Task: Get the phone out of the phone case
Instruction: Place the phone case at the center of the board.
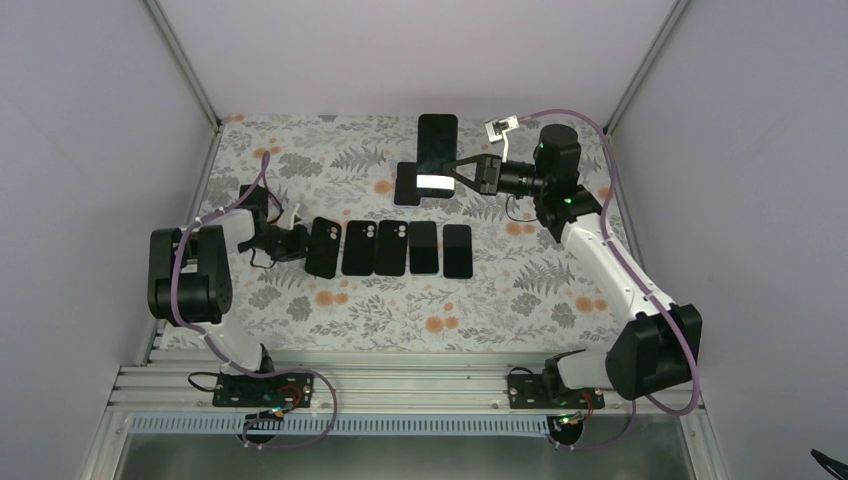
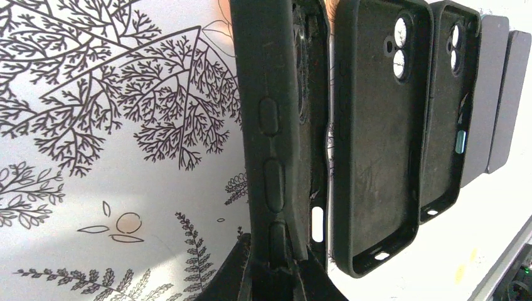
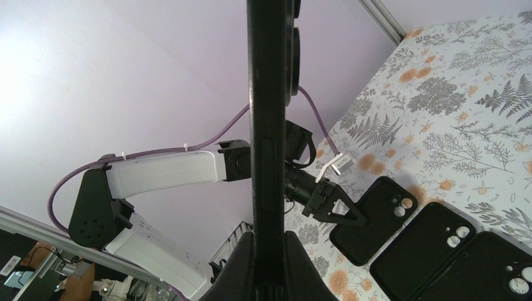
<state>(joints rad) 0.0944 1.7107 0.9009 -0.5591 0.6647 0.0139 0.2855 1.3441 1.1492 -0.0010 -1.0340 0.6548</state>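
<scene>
My left gripper (image 1: 300, 243) is shut on the side wall of a black phone case (image 1: 323, 247), the leftmost in a row on the floral table. In the left wrist view this case (image 2: 270, 125) stands edge-on, with its buttons toward the camera and its inside showing behind; the gripper (image 2: 279, 263) pinches its lower rim. My right gripper (image 1: 454, 180) is shut on a phone (image 1: 434, 184) held above the back of the table, screen glaring white. The right wrist view shows the phone (image 3: 270, 113) edge-on between the fingers of the right gripper (image 3: 270, 244).
Two empty black cases (image 2: 376, 132) (image 2: 448, 106) lie next to the held case, then two dark phones (image 1: 424, 248) (image 1: 457, 251). One more dark phone lies at the back, by the right gripper. White walls close in the table.
</scene>
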